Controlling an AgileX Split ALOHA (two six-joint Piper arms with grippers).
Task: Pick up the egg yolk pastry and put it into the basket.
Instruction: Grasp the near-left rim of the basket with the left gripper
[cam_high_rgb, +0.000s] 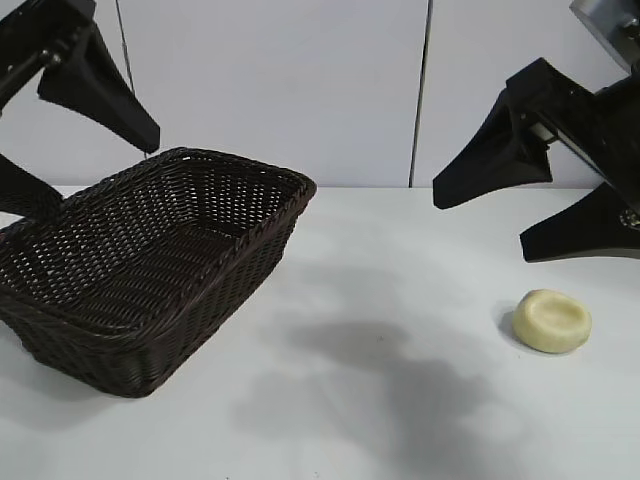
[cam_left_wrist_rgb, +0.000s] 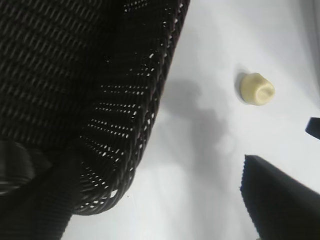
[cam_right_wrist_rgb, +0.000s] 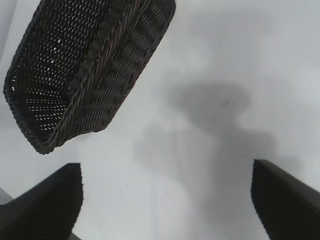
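The egg yolk pastry (cam_high_rgb: 552, 321), a small pale cream-yellow puck with a dimpled top, lies on the white table at the right; the left wrist view also catches the pastry (cam_left_wrist_rgb: 257, 89). The dark brown woven basket (cam_high_rgb: 150, 270) stands at the left and holds nothing. My right gripper (cam_high_rgb: 481, 228) hangs open above the table, up and to the left of the pastry and not touching it. My left gripper (cam_high_rgb: 105, 172) hovers open over the basket's far left rim. The basket (cam_right_wrist_rgb: 85, 65) appears in the right wrist view, but the pastry is out of that view.
The white table (cam_high_rgb: 380, 400) stretches between basket and pastry, with only the arms' shadows on it. A pale wall with a dark vertical seam (cam_high_rgb: 422, 90) closes the back.
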